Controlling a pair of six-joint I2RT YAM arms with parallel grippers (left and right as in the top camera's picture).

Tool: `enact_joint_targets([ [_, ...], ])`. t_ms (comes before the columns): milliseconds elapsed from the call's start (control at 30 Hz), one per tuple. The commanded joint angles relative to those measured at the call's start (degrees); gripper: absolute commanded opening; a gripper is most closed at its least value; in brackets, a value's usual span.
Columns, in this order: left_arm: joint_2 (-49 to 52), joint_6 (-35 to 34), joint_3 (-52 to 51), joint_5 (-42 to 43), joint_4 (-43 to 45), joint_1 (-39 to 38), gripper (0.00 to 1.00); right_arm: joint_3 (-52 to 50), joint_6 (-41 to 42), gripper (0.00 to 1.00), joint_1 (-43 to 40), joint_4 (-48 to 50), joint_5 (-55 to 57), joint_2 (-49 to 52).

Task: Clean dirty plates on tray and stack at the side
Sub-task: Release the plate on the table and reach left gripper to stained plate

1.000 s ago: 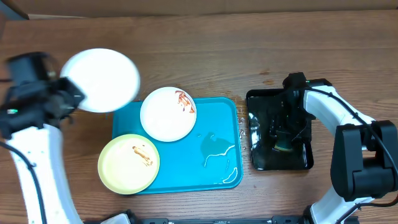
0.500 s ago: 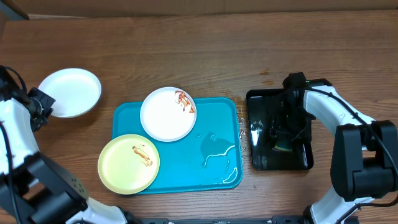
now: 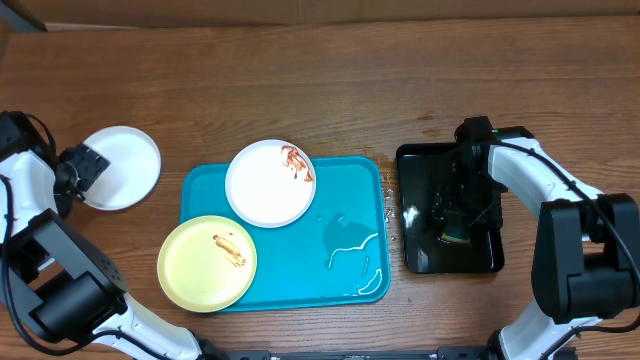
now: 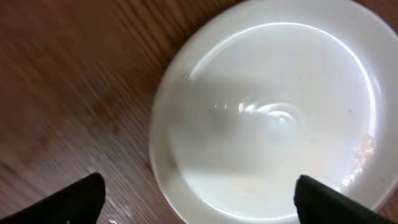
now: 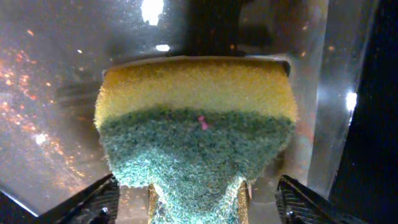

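Left hand [image 4: 199, 186] released over white plate [image 4: 267, 112], fingertips cut off at bottom edge; right hand [image 5: 196, 186] flanks sponge [image 5: 196, 118], grasp unclear.

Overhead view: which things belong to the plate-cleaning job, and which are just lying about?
Job: white plate at the side, smeared white plate, yellow-green plate, turquoise tray, sponge, black tray.
Lying about: cardboard along the far edge, dark specks on the table.

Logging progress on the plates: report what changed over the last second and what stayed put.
The left pincer carried the white plate down and leftward, set it on the table, and opened. Unchanged: the smeared white plate and yellow-green plate on the tray, the right pincer over the sponge in the black tray.
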Motion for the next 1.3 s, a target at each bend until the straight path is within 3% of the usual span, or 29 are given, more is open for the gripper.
enact_joint_targets([
  [0, -1.1, 4.4, 6.5, 15.8, -4.4, 0.1, 0.91, 0.0, 0.0, 0.84, 0.2, 0.2, -0.1, -1.1],
  [133, -3.9, 6.8, 11.2, 23.1, -12.8, -1.7, 0.58, 0.0, 0.0, 0.86, 0.2, 0.2, -0.1, -1.1],
  [200, -6.3, 8.5, 11.3, 22.3, -16.2, -4.0, 0.47, 0.0, 0.0, 0.87, 0.2, 0.2, -0.1, -1.1],
  [467, -8.6, 8.7, 10.8, 11.9, -27.1, -17.4, 0.48, 0.0, 0.0, 0.89, 0.2, 1.1, -0.1, -1.1],
  [767, -8.4, 3.5, 1.8, 0.4, -26.8, -30.7, 0.50, 0.0, 0.0, 0.90, 0.2, 1.4, -0.6, -1.1],
  [1267, -8.4, 3.6, -17.1, 6.3, -4.9, -34.4, 0.46, 0.0, 0.0, 0.90, 0.2, 1.4, -1.6, -1.1],
])
